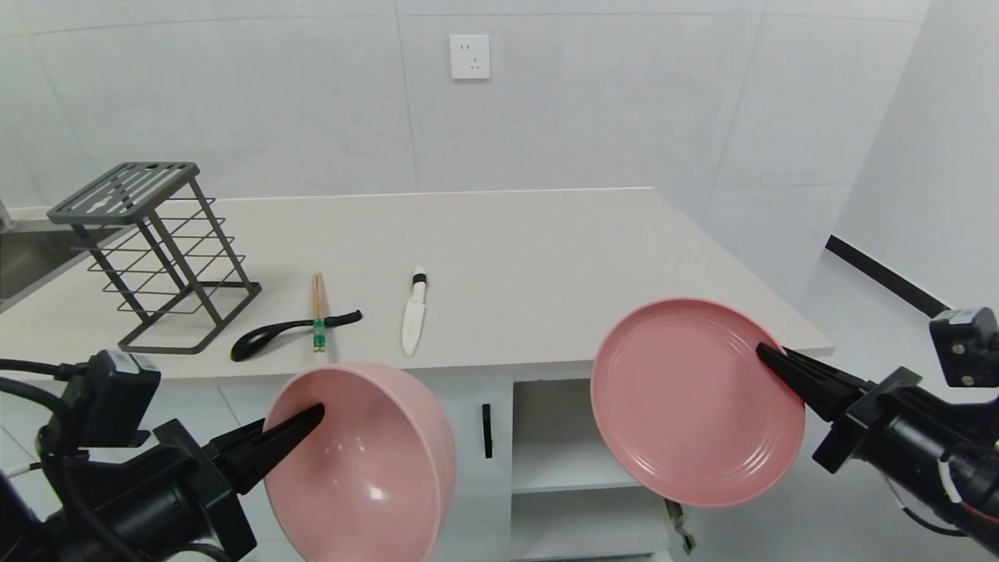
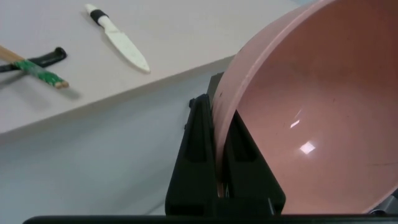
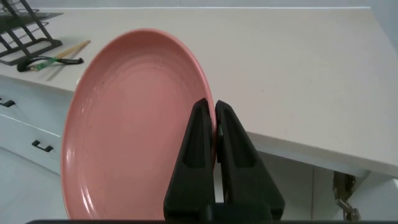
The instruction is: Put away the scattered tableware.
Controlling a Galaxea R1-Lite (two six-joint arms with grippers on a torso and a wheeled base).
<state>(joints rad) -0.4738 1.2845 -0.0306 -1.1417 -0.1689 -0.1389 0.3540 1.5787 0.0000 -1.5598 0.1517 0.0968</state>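
Head view: bowl point(image 1: 367, 468), plate point(image 1: 687, 398), rack point(image 1: 125, 191), socket point(image 1: 469, 56)

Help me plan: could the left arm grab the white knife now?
Probably not: the left gripper is shut on the pink bowl. The white knife lies in the open on the counter, so only that load blocks it.

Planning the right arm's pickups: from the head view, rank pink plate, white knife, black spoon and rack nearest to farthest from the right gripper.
1. pink plate, clamped in the right gripper
2. white knife, mid-counter
3. black spoon, left of it
4. rack, far left
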